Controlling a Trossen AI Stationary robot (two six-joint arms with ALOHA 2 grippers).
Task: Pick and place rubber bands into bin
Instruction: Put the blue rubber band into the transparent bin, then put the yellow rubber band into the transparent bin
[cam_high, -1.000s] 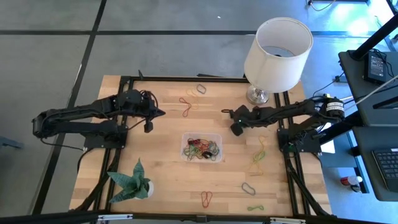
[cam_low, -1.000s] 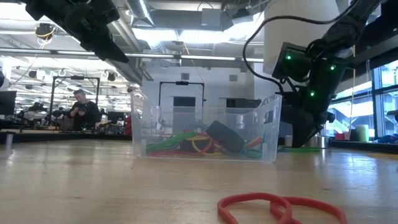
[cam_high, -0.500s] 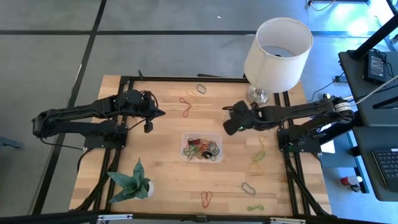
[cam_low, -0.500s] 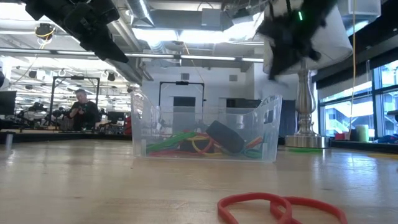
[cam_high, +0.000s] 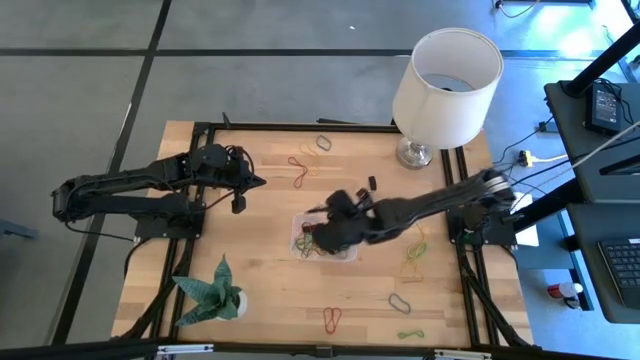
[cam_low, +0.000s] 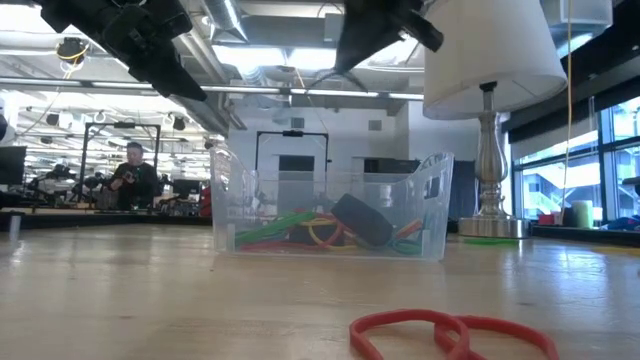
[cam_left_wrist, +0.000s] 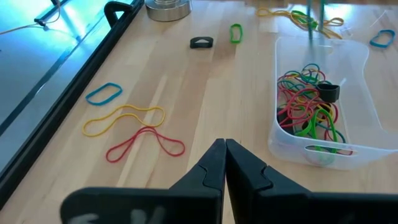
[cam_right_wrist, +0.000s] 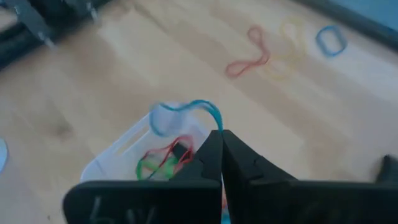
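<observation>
In the high view the right gripper (cam_high: 322, 232) hangs over the small clear plastic bin (cam_high: 345, 217), while in the right wrist view its closed jaws pinch a thin blue rubber band (cam_right_wrist: 186, 111), best released only once centred above the heaped red, green and yellow bands (cam_left_wrist: 308, 106) shown in the left wrist view, where the left gripper (cam_left_wrist: 224, 149) waits shut and empty.

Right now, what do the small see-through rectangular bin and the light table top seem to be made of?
The small see-through rectangular bin looks like clear glossy plastic: the coloured rubber bands inside show through its walls. The light table top looks like pale wood, apparently smooth: long strips with grain lines run across it.
</observation>
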